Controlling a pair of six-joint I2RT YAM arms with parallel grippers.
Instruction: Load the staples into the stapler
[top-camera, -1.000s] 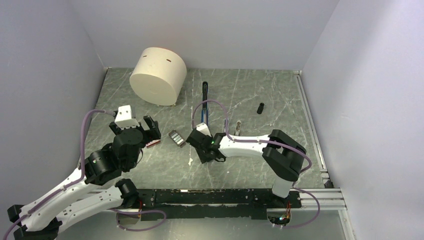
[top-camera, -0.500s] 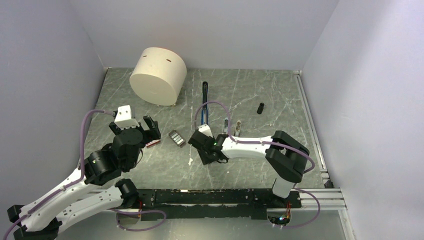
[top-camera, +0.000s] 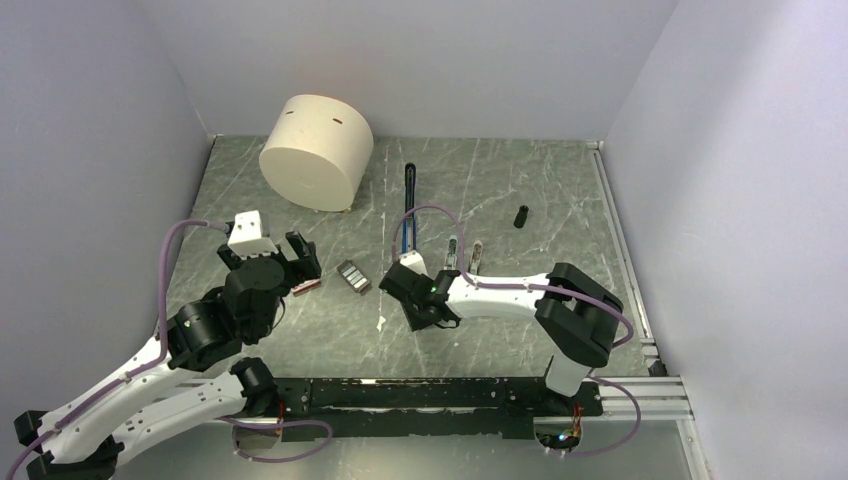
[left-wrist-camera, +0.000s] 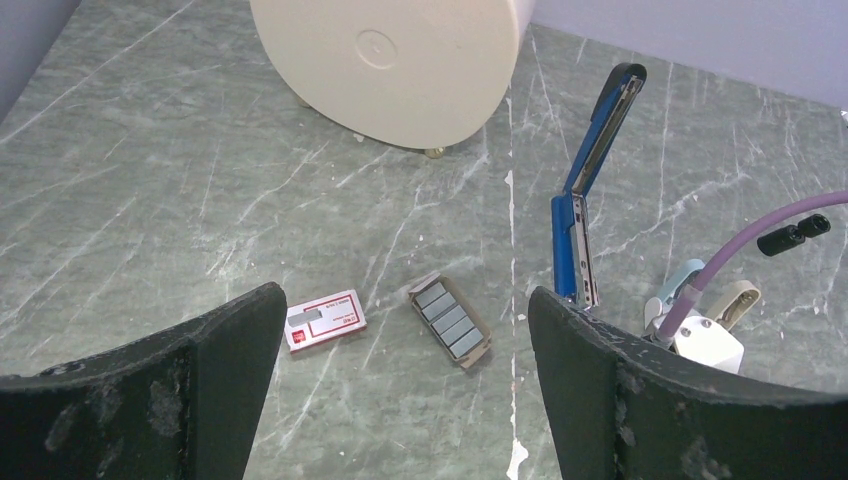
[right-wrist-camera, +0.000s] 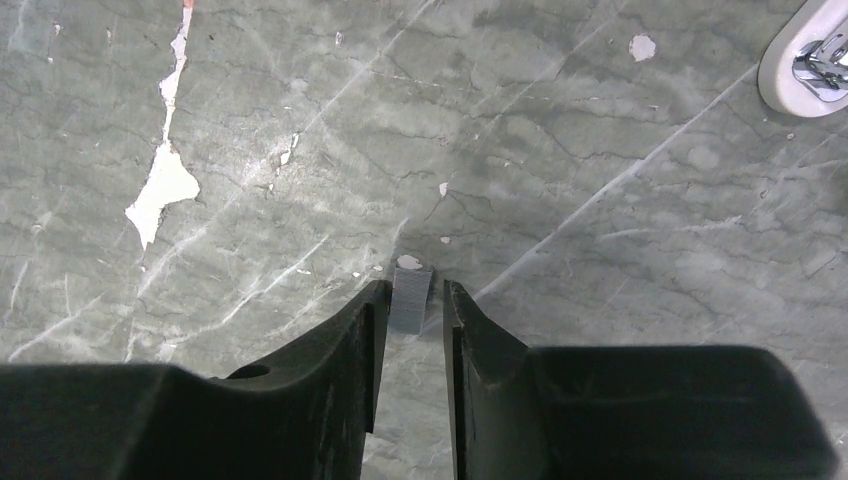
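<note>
Your right gripper held its jaws narrow around 1 grey staple strip at lower centre of its wrist view; you could not tell whether they pinched it. Your left gripper stood spread wide. The stapler lay open right of centre in the left wrist view.
</note>
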